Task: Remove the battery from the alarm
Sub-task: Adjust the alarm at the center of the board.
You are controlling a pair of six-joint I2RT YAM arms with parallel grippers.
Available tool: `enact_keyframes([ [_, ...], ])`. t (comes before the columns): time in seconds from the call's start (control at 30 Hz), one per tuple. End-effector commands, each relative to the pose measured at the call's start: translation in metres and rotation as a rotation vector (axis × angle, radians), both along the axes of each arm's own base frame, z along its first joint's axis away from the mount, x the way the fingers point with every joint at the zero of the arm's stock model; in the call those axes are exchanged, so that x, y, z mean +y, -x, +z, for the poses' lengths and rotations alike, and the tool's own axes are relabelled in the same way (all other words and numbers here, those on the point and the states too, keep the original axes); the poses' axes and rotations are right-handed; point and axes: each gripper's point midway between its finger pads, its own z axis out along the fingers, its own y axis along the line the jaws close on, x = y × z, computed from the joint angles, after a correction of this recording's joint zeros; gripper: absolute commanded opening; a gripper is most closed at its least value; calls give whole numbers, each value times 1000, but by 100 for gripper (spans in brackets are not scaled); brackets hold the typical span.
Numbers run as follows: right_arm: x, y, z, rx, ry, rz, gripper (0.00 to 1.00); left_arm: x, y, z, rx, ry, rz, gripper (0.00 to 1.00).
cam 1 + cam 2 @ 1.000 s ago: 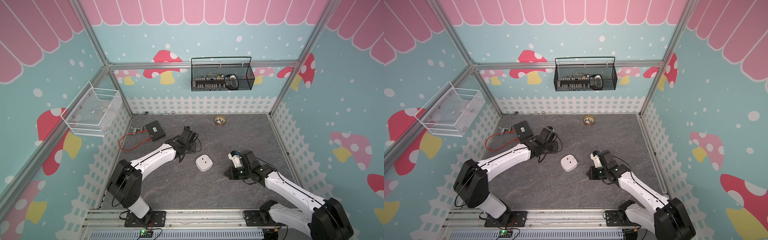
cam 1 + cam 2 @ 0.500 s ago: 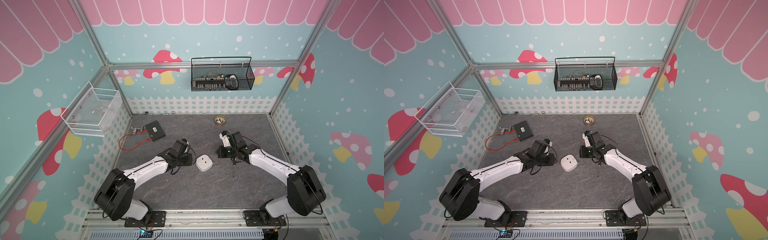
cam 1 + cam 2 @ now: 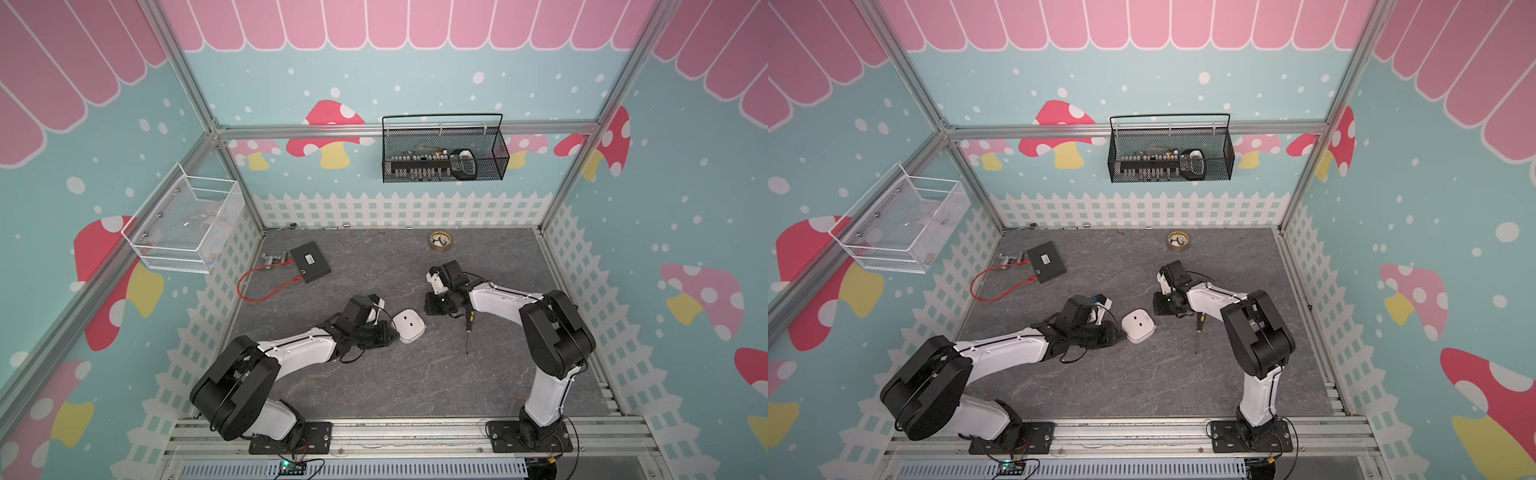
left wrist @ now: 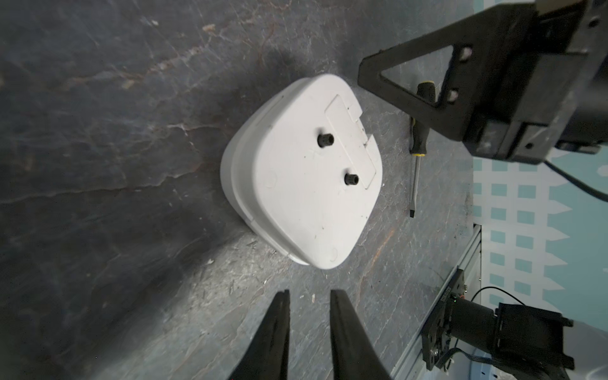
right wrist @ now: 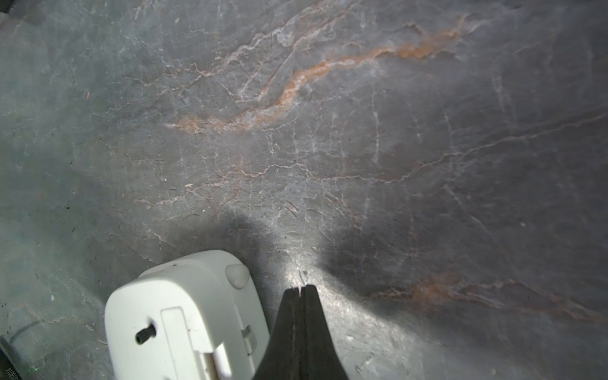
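White alarm clock point(image 3: 409, 326) lies face-down mid-frame on the surface point(image 3: 374, 382); left jaws slightly parted, empty; right jaws clenched, empty.

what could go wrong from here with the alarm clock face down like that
1. The alarm clock lies loose, back up; the narrowly parted left jaws at its edge may just shove it away instead of gripping it.
2. Its battery cover looks still seated, so the shut right jaws beside it could skid or flip the clock when prying.
3. The right arm may knock the loose screwdriver.
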Motion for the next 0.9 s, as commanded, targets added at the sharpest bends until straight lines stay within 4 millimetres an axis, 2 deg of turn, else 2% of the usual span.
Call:
enact_keyframes([
  [0.0, 13, 4, 7, -18, -27, 50, 0, -11, -6, 9, -11, 77, 4, 29],
  [0.17, 23, 30, 1, 14, -42, 83, 0, -13, -17, 0, -22, 45, 14, 34],
  [0.33, 20, 51, -2, 24, -46, 73, 0, -11, -27, -14, -14, -16, 16, 35],
  [0.47, 15, 60, 1, 20, -49, 62, 0, -8, -34, -20, -17, -52, 28, 35],
  [0.67, 16, 70, 4, 18, -59, 67, 0, -16, -41, -14, -27, -28, 0, 38],
  [0.87, 22, 70, 8, 9, -72, 82, 0, -22, -34, -12, -23, 0, -58, 49],
])
